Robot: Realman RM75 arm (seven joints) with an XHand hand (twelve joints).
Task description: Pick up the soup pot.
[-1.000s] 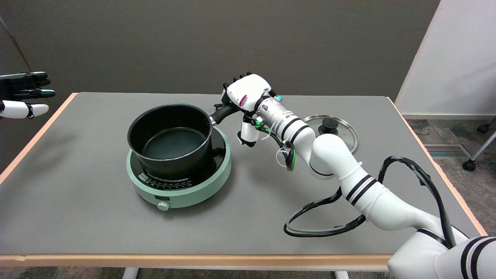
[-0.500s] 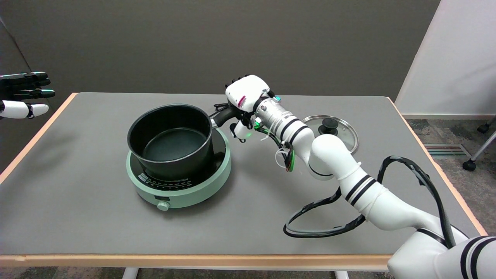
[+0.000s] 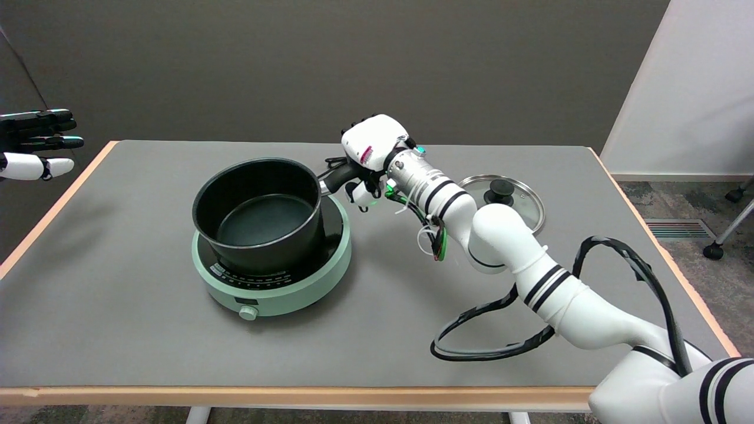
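The black soup pot (image 3: pixel 259 215) sits on the green cooker (image 3: pixel 272 277) — its handle sticks out to the right, and the right hand (image 3: pixel 370 147) is wrapped around it.

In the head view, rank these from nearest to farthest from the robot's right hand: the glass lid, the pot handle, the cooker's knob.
1. pot handle, inside the right hand
2. glass lid, on the table behind the arm
3. cooker's knob, at the near edge
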